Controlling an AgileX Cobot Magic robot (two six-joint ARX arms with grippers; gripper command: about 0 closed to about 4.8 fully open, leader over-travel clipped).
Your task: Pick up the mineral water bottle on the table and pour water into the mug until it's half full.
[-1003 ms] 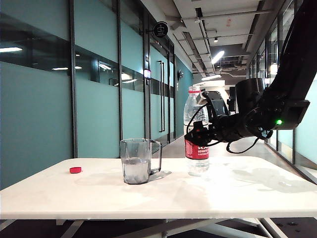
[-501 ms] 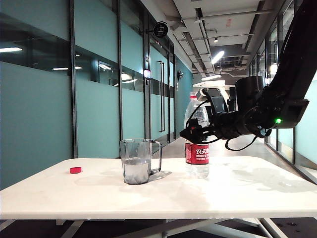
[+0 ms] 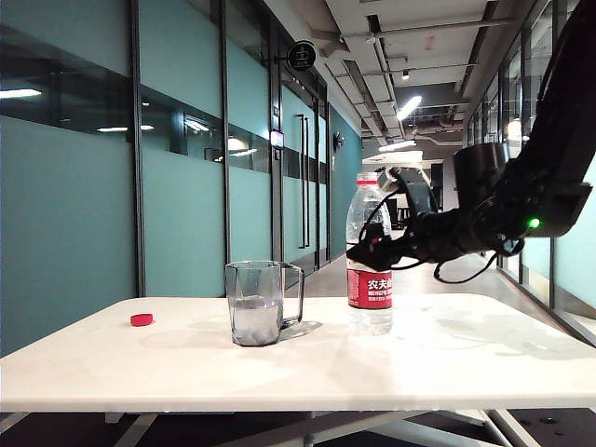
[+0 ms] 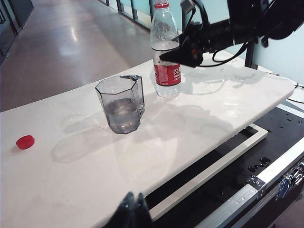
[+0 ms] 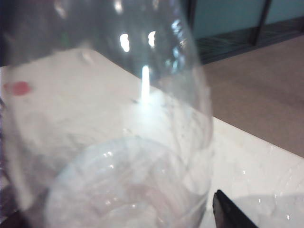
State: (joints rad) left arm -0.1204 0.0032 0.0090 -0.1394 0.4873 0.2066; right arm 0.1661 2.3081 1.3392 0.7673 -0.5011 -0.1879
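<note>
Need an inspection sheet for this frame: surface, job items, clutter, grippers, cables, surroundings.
Surface: white table, glossy; the left wrist view shows wet patches near the bottle.
Job's things: mineral water bottle upright, uncapped, right of the mug; mug holds water, roughly a third to half full.
Clutter: red cap lying near the table's left end.
Grippers: right gripper open, near the bottle's label, not gripping it; left gripper shut, low at the table's near edge.
Cables: black cables loop along the right arm.
Surroundings: teal glass-walled corridor; flight case below the table.
</note>
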